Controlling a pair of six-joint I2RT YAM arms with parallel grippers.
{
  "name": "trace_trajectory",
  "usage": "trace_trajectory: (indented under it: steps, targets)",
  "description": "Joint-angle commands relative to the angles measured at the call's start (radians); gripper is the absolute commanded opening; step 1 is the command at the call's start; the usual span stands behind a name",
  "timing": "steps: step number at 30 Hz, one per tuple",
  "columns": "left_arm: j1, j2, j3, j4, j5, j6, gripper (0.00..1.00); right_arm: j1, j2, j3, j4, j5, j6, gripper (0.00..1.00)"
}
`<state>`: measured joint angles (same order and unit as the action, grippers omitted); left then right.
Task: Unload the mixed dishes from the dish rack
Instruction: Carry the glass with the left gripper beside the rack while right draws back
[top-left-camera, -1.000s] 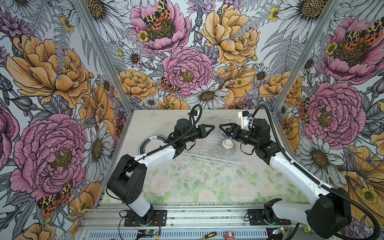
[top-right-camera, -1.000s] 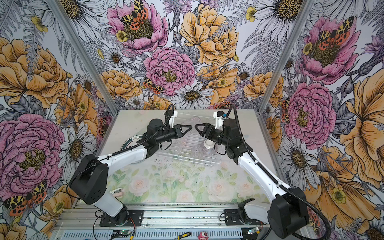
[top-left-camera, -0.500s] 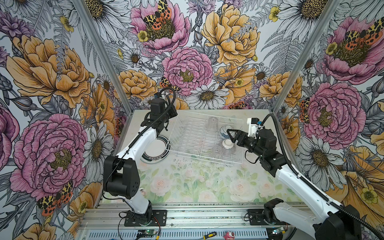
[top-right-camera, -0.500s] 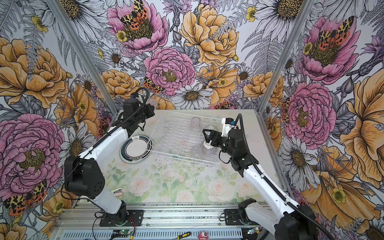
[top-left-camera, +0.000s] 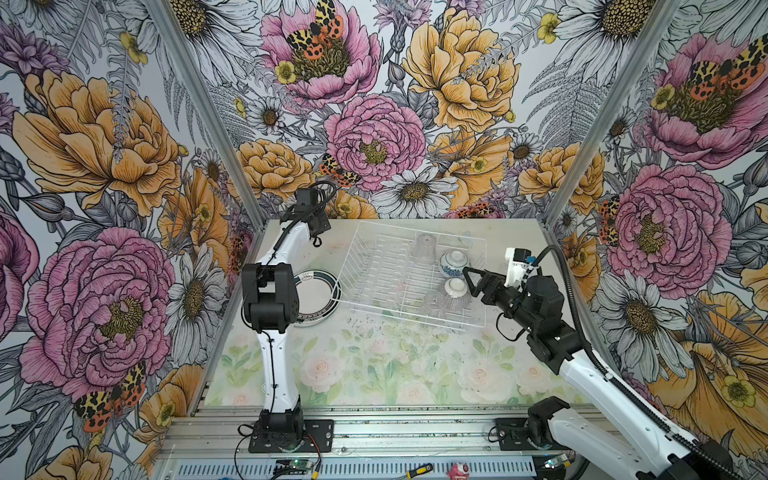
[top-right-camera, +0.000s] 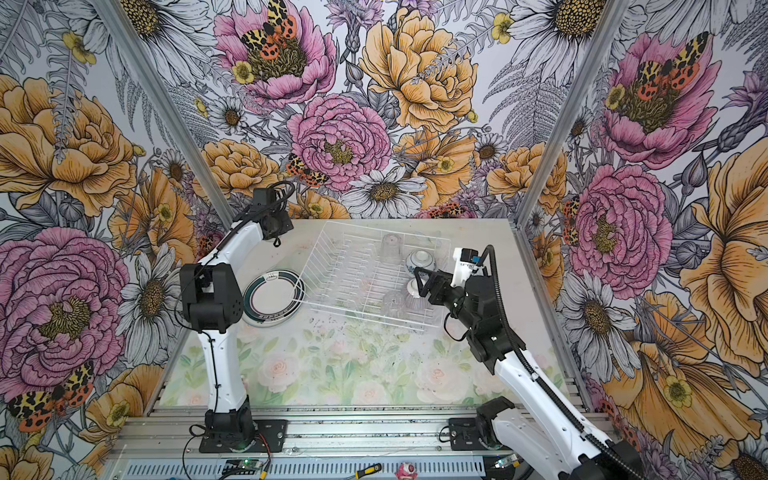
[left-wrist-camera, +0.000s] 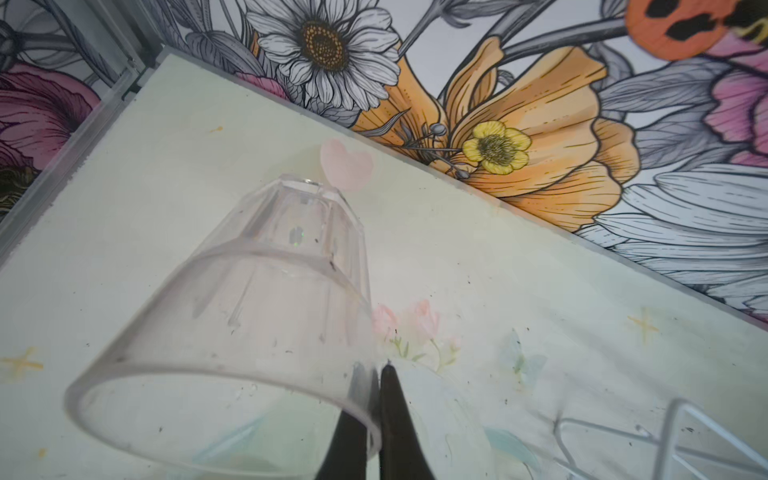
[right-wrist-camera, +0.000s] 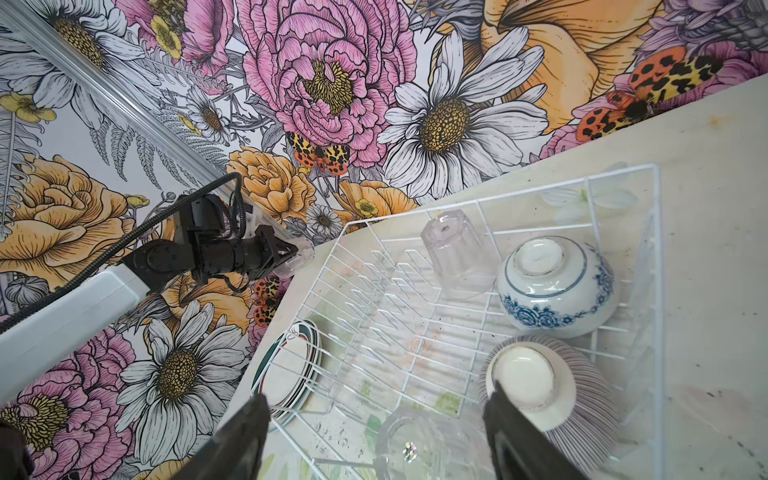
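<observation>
The white wire dish rack (top-left-camera: 374, 266) (top-right-camera: 332, 257) (right-wrist-camera: 656, 249) sits at the back middle of the table. Upside down in its right part are a clear tumbler (top-left-camera: 424, 248) (right-wrist-camera: 457, 257), a blue-patterned bowl (top-left-camera: 454, 262) (right-wrist-camera: 557, 286), a grey-striped bowl (top-left-camera: 455, 289) (right-wrist-camera: 540, 386) and another tumbler (top-left-camera: 433, 302) (right-wrist-camera: 415, 449). My right gripper (top-left-camera: 467, 278) (top-right-camera: 419, 282) (right-wrist-camera: 378, 395) hangs open above the rack's right end, beside the striped bowl. My left gripper (left-wrist-camera: 376, 370) (right-wrist-camera: 291, 251) is shut on the rim of a third tumbler (left-wrist-camera: 257, 299), held above the back left corner.
Dark-rimmed white plates (top-left-camera: 316, 297) (top-right-camera: 274, 301) (right-wrist-camera: 291, 370) lie stacked on the table against the rack's left end. The flowered back wall (left-wrist-camera: 540, 124) stands close behind the left gripper. Tools (top-left-camera: 417, 471) lie on the front rail.
My left arm has swung from over the rack to the back left corner, carrying the tumbler. My right gripper has drawn back to the right and nearer, jaws slightly wider.
</observation>
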<state>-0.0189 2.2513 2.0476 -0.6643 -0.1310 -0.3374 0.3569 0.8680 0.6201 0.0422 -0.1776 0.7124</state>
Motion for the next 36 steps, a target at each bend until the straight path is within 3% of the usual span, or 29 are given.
trace_trajectory:
  steps: [1, 9, 23, 36]
  targets:
    - [0.026, 0.033, 0.164, -0.181, -0.012, 0.044, 0.00, 0.010, -0.048, -0.026, 0.006, 0.026, -0.014, 0.83]
    - [0.068, 0.144, 0.375, -0.377, 0.030, 0.074, 0.00, 0.011, -0.098, -0.060, -0.028, 0.027, -0.015, 0.83]
    - [0.097, 0.088, 0.208, -0.405, 0.036, 0.130, 0.00, 0.011, -0.116, -0.091, -0.033, 0.035, -0.008, 0.83]
    - [0.116, 0.080, 0.221, -0.461, 0.101, 0.150, 0.00, 0.013, -0.078, -0.091, -0.026, 0.025, 0.009, 0.83]
